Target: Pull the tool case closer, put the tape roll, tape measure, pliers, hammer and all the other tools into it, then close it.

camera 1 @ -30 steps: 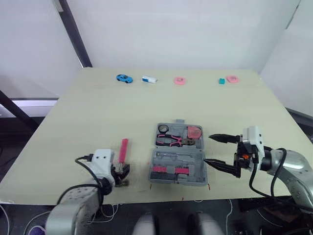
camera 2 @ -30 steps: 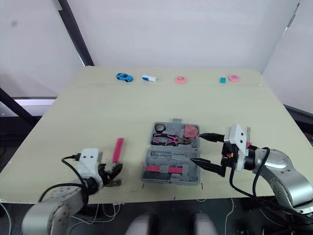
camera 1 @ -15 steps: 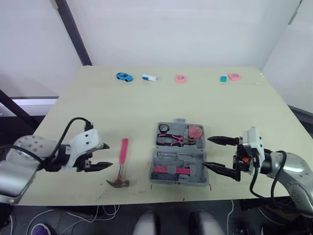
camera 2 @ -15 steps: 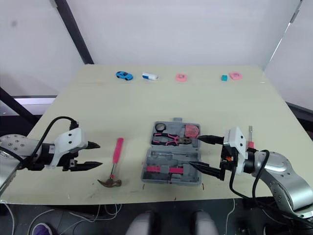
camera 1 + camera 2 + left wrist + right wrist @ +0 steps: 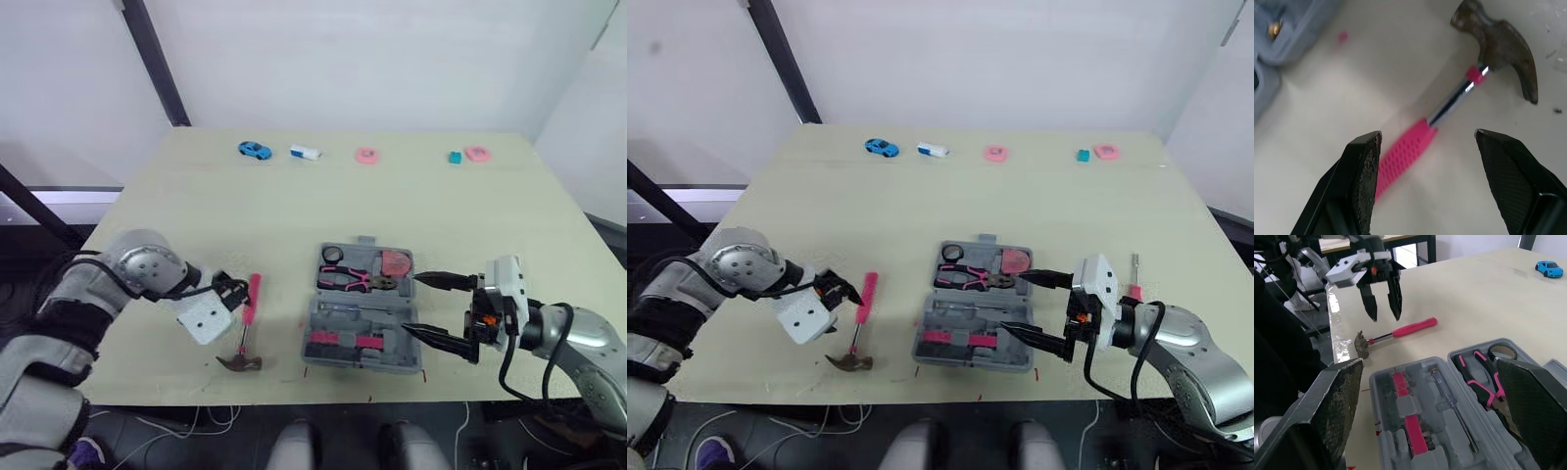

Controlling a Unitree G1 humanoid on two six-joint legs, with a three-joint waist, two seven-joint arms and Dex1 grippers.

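1. The step in hand is picking up the hammer [image 5: 247,311]. It lies on the desk [image 5: 196,215] near the front edge, just left of the tool case [image 5: 360,318], with its head toward the front edge.
2. The left gripper [image 5: 1425,133] hangs right over the pink handle. Its jaws are partly open and hold nothing.
3. Next, I think it has to go down, squeeze the handle, lift the hammer and carry it over to the case.
4. The one tool case sits open by the middle of the front edge. The right gripper [image 5: 415,302] waits at the case's right side. Its jaws are wide open, and hold nothing.
5. In the case I count one pliers [image 5: 358,281], one black tape roll [image 5: 332,256] and one red thing [image 5: 394,262] that may be the tape measure.
6. One small pink-handled tool [image 5: 1133,284] lies on the desk near the right gripper. It likely has to go in as well.
7. Along the back edge there is one blue toy car [image 5: 253,150], one white thing [image 5: 305,153], a pink ring [image 5: 366,156], one teal block [image 5: 455,157] and a second pink ring [image 5: 476,154].
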